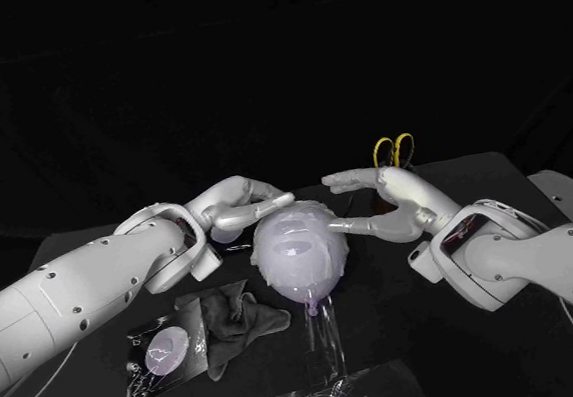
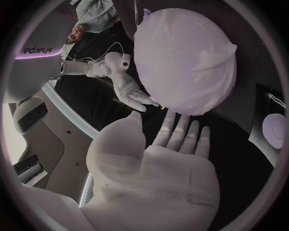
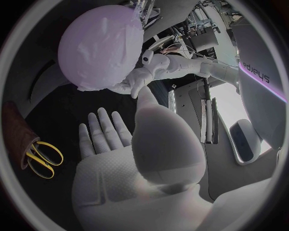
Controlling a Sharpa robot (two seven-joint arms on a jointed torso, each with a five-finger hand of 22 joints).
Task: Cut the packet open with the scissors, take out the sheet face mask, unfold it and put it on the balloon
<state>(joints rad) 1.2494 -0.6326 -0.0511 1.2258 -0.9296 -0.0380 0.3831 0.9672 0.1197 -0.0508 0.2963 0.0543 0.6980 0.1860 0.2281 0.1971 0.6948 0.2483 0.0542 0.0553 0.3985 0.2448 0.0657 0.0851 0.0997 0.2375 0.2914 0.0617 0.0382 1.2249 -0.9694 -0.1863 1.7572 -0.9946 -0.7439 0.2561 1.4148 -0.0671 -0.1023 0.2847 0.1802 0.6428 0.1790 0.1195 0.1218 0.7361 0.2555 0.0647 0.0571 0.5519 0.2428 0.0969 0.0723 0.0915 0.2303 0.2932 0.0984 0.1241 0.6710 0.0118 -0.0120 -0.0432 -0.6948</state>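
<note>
Both hands are loose and spread, with nothing grasped in either one. The left hand (image 1: 237,208) has its fingers stretched out and apart, lying at the upper left side of the balloon (image 1: 307,291). In the left wrist view the palm is flat and the fingertips (image 2: 179,134) sit right at the edge of the wrinkly sheet. I honestly can't tell if they're pressing or just grazing it. The right hand (image 1: 382,202) does pretty much the same from the other side, fingers arched over the balloon's upper right and palm facing it.

The sheet face mask (image 2: 180,57) is out and unfolded, draped over the balloon and creased around the rim. Only the purple neck pokes out below it. The balloon sits between the two hands on a clear stand (image 1: 324,350), and the stand's base is close to the front edge of the worktop (image 1: 456,360), about mid-width.

The packet (image 1: 164,353) lies flat toward the front left corner, dark with a pale round patch on it. A crumpled dark cloth (image 1: 234,312) lies right against it, between the packet and the stand.

The scissors (image 1: 394,151), the ones with yellow handles, are at the far edge behind the right hand, handles up. The right wrist view shows them stuck in a brownish holder (image 3: 13,126), well apart from the balloon.
</note>
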